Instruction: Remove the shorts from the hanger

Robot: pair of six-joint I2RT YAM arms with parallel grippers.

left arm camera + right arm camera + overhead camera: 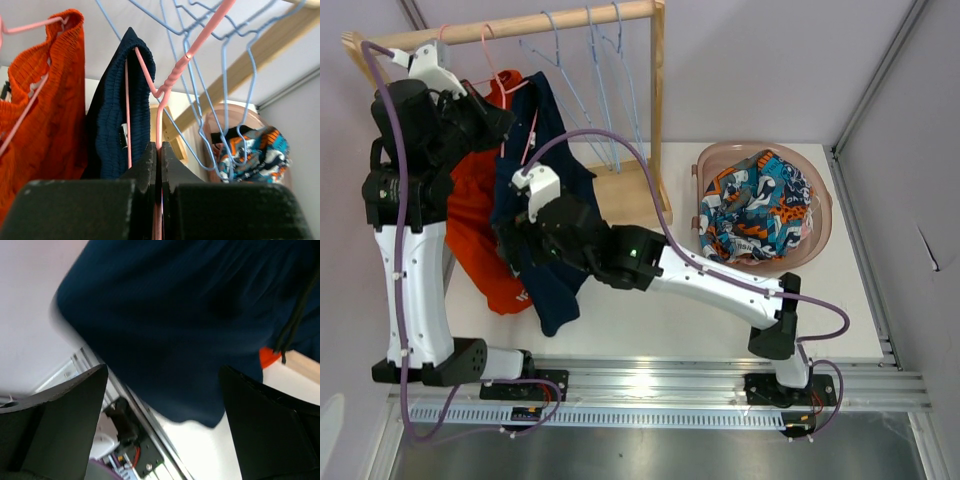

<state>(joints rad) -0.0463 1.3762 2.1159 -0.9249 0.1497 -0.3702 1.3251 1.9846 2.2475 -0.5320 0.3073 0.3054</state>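
The navy shorts (555, 290) hang on a pink hanger (172, 82) from the wooden rail (520, 28). Bright orange shorts (480, 250) hang on a second pink hanger to their left. My left gripper (500, 120) is shut on the navy shorts' pink hanger wire; the left wrist view shows the wire pinched between the jaws (159, 150). My right gripper (520, 235) is open, its jaws wide apart, with the lower part of the navy shorts (175, 315) just ahead of them. Teal-orange-white shorts (760, 205) lie in the basket. Black and pink floral shorts are not in view.
A pink round basket (820, 215) stands at the right of the table. Several empty blue wire hangers (600, 90) hang on the rail right of the navy shorts. The rack's wooden post (658, 100) stands between the hangers and the basket. Walls close in on both sides.
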